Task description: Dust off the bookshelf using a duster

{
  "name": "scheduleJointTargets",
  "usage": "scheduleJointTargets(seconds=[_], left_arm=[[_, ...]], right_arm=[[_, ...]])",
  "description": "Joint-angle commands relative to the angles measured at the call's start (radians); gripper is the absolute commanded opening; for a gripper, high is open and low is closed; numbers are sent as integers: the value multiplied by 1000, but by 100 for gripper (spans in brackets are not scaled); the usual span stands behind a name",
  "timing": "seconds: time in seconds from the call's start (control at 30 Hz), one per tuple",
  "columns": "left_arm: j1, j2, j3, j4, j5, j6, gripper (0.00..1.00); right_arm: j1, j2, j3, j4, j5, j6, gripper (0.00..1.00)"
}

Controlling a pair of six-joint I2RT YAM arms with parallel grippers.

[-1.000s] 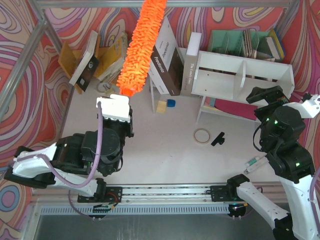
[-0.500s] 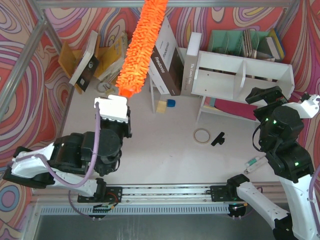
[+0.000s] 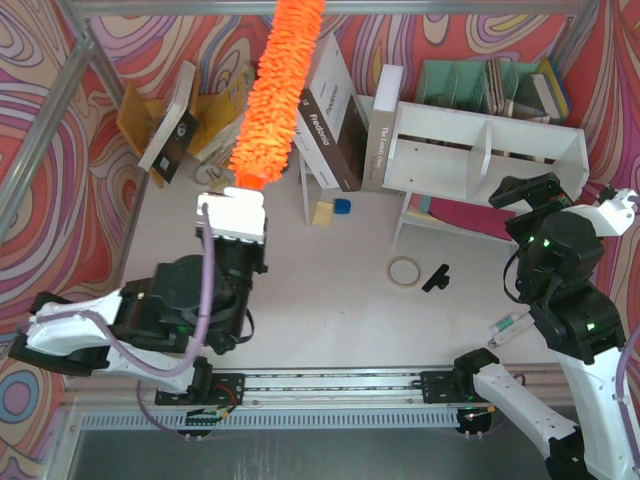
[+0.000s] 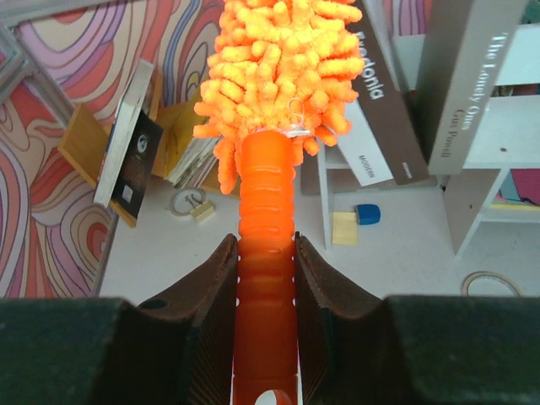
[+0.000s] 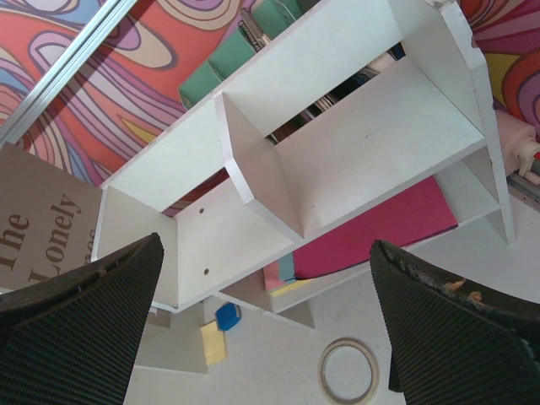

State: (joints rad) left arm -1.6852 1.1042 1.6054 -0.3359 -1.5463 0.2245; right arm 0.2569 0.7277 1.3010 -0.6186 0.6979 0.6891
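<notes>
The orange duster (image 3: 276,92) stands raised at the back left; its fluffy head reaches past the top of the top view. My left gripper (image 3: 238,200) is shut on its ribbed orange handle (image 4: 267,253), with both fingers pressed on the sides. The white bookshelf (image 3: 480,150) sits at the back right, its two compartments open; it also fills the right wrist view (image 5: 321,160). My right gripper (image 5: 270,337) is wide open and empty, held in front of the bookshelf, apart from it.
Leaning books (image 3: 335,110) stand between the duster and the bookshelf, more books (image 3: 185,115) at back left. A mint-green organizer (image 3: 490,85) is behind the shelf. A tape ring (image 3: 404,270), a black clip (image 3: 436,277), a yellow pad (image 3: 322,212) and a blue block (image 3: 342,206) lie on the table.
My left arm has shifted slightly, and the duster has swung a little to the left and stands more upright. The right arm has hardly moved.
</notes>
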Motion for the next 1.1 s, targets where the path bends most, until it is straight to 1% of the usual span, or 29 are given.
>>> scheduleJointTargets(seconds=[0.0, 0.1, 0.13, 0.23, 0.33, 0.43, 0.53, 0.6, 0.63, 0.7, 0.73, 0.77, 0.83, 1.07], left_arm=[[-16, 86, 94, -143, 43, -140, 0], [-16, 149, 192, -310, 107, -267, 0], [-16, 167, 216, -333, 111, -285, 0], [-16, 179, 219, -332, 102, -278, 0], [-16, 152, 196, -324, 94, -283, 0], [-16, 118, 176, -333, 31, -279, 0], [-20, 77, 145, -324, 8, -273, 0], [-26, 49, 114, -257, -14, -206, 0], [-30, 39, 87, -156, -33, -138, 0], [-35, 22, 21, 122, -56, 81, 0], [-36, 15, -4, 216, -61, 167, 0], [-37, 12, -18, 273, -64, 226, 0], [-37, 5, -18, 290, -76, 254, 0], [-23, -79, -73, 262, -135, 211, 0]], right_arm=[[4, -8, -3, 1, 6, 12, 99], [4, -11, -6, 2, 6, 12, 99], [3, -11, -6, 1, 7, 12, 99], [4, -13, -8, -1, 8, 11, 99], [3, -14, -9, -1, 8, 10, 99], [4, -13, -8, 0, 8, 10, 99], [4, -12, -7, 2, 6, 7, 99], [3, -9, -7, 1, 5, 9, 99], [4, -9, -9, 1, 4, 11, 99], [4, -9, -13, 3, 2, 12, 99], [4, -8, -14, 3, 2, 14, 99], [5, -6, -14, 3, 0, 13, 99], [4, -4, -12, 3, 0, 14, 99], [4, -1, -9, 8, -2, 11, 99]])
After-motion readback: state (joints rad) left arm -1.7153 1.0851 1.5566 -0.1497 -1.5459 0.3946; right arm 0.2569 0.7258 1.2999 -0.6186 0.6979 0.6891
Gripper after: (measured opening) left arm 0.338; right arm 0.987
